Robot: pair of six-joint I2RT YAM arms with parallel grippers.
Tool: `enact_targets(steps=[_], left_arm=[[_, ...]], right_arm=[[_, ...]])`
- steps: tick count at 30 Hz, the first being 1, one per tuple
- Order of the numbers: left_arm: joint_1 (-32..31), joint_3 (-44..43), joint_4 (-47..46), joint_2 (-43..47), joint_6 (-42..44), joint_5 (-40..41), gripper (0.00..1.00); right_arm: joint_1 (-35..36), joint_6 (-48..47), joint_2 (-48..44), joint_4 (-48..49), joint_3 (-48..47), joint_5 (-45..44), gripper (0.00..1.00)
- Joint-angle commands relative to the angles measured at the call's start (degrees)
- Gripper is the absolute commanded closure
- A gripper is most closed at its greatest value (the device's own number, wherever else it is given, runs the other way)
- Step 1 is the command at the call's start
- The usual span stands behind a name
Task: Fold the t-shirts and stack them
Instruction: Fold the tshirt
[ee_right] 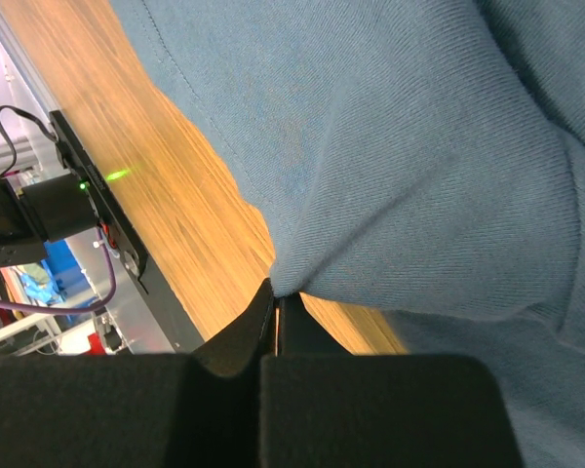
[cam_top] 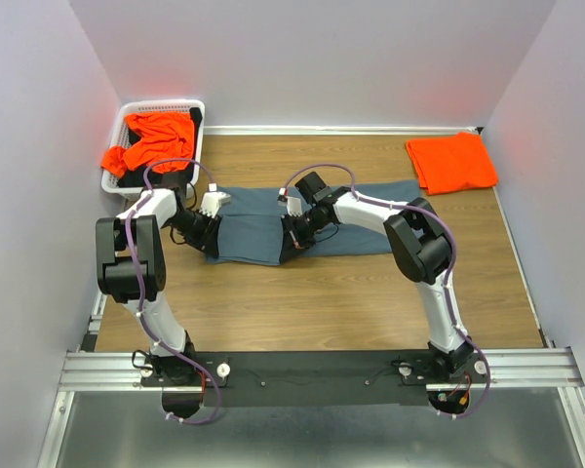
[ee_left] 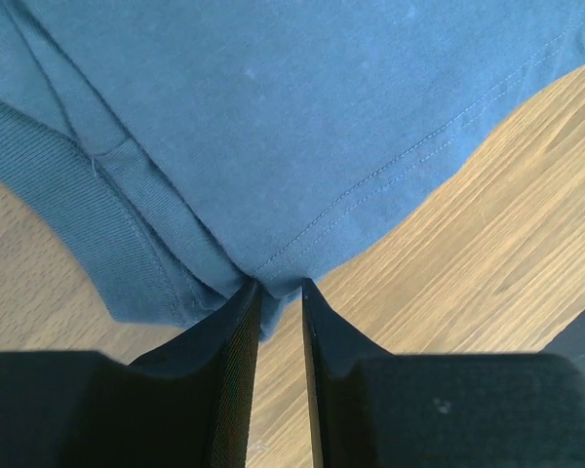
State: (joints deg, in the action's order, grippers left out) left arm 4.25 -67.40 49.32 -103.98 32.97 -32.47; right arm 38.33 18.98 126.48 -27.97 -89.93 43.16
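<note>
A slate blue-grey t-shirt [cam_top: 258, 229] lies spread across the middle of the wooden table. At its left edge my left gripper [cam_top: 205, 234] is closing its tips on a bunched hem fold of the blue-grey t-shirt [ee_left: 273, 117], and a narrow gap stays between the fingers [ee_left: 236, 370] behind the cloth. My right gripper [cam_top: 291, 240] is at the shirt's front edge. There it is shut tight on a pinch of the blue-grey t-shirt [ee_right: 419, 175], lifted just off the wood. A folded orange t-shirt [cam_top: 451, 162] lies at the back right. Another orange t-shirt [cam_top: 151, 139] is crumpled in the basket.
The white slotted basket [cam_top: 166, 105] stands in the back left corner against the wall. Walls close the table on three sides. Bare wood [cam_top: 370, 302] shows in front of the shirt, and the arms' mounting rail [cam_top: 322, 369] runs along the near edge.
</note>
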Motion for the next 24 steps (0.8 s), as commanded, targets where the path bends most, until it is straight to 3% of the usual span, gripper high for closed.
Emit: enact_targets(steps=[1,9,24], left_arm=[[-0.73,-1.42,-0.19,-0.43,0.34,-2.69,0.76],[-0.74,-3.0,0.77,0.45,0.34,-2.51,1.0],[-0.65,-15.21,5.08,-1.48,-0.36,-5.15,1.0]], right_arm=[[0.7,-1.05,-1.49,0.54,-0.6,1.23,0.99],[0.43,-1.23,-2.11,0.37,-0.95,1.4,0.99],[-4.66,0.7,-2.9,0.28,-6.13,2.63,1.0]])
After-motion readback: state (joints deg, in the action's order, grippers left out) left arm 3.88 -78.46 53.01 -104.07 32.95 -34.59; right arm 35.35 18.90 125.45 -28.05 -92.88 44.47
